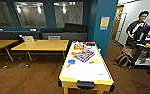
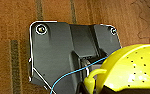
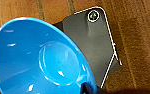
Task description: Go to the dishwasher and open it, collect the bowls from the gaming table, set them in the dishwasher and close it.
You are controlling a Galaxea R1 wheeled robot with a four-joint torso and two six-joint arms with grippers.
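1. The gaming desk (image 1: 86, 71), white-topped with yellow sides, fills the lower centre of the head view; a blue paddle (image 1: 71, 61) and other clutter sit toward its far end.
2. Yellow dining desks (image 1: 41, 45) stand upper left; a person (image 1: 138, 25) stands upper right.
3. A blue bowl (image 3: 41, 57) appears carried at the right wrist, likely for the dishwasher.
4. A perforated yellow bowl (image 2: 131, 67) sits by the left wrist. Both grippers appear closed on the bowls.

Gaming table (image 1: 91, 72) stands directly ahead w/ its near end closest to the robot and its length running away. Items sit on the far half of its top: box (image 1: 84, 55) at ctr, one paddle (image 1: 71, 61) to its left-front, another paddle (image 1: 96, 60) to its right-front, more items behind. Dining table (image 1: 41, 45) is to the left, abutting the far left side; laptop (image 1: 28, 38) at its far edge. Sofa (image 1: 63, 35) is behind, along the wall. Person (image 1: 137, 26) stands far right behind a cart (image 1: 143, 53).
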